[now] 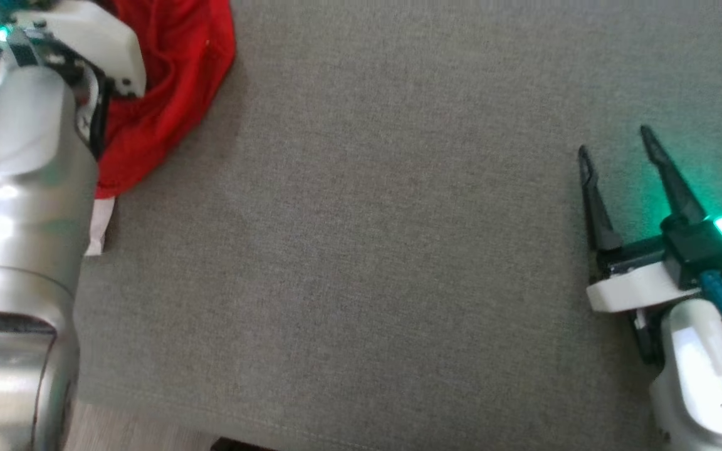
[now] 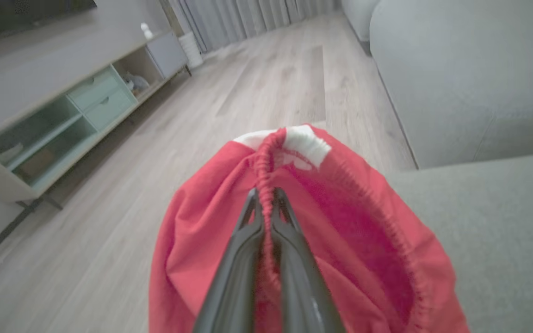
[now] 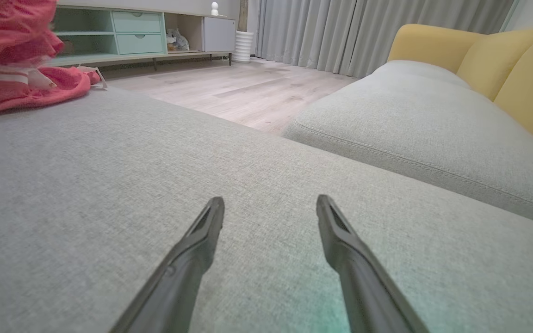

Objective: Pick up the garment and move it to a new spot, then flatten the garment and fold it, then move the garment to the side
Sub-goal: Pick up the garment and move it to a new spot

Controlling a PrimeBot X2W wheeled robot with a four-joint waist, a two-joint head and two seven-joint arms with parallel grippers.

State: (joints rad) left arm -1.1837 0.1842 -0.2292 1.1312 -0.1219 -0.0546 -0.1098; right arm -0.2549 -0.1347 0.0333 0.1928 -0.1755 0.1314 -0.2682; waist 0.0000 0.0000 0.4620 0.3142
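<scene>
Pinching the elastic edge of the red garment (image 2: pixel 192 240) between its 2 closed fingers (image 2: pixel 236 263), the left gripper (image 2: pixel 266 192) holds it bunched at the far left of the grey sofa cushion (image 1: pixel 367 250), while the right gripper (image 1: pixel 615 141) hovers wide open, well apart at the right.

Bunched red garment (image 2: pixel 350 240), gathered elastic hem, white trim

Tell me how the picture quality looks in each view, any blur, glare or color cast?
Head view: green glow by the right end effector tints the cushion, glare on the left forearm. Left wrist view: soft overall, the garment and floor blurred. Right wrist view: sharpest, with wide-angle bending.
</scene>
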